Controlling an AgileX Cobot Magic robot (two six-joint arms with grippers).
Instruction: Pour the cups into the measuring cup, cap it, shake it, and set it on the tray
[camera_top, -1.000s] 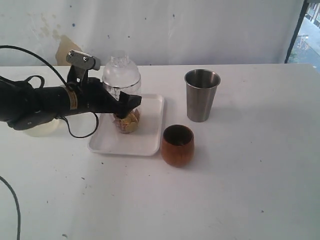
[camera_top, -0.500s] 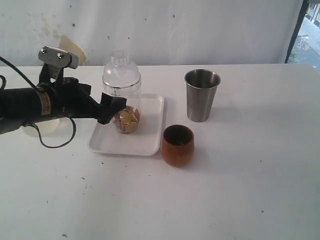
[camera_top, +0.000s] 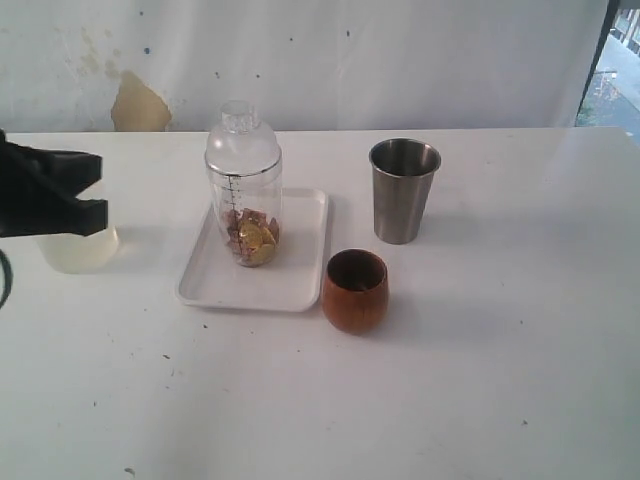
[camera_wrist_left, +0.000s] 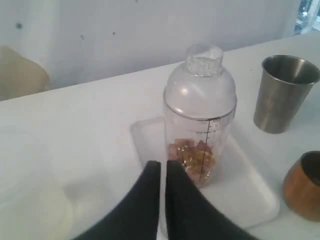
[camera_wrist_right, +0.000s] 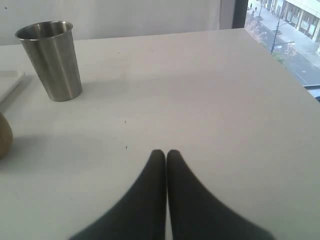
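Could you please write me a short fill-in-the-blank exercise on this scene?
The measuring cup stands upright on the white ____.
A clear domed ____ covers its top.
The jaws of the left gripper are ____.
The wooden cup stands nearer the exterior camera than the steel ____.
Missing words: tray; lid; shut; tumbler.
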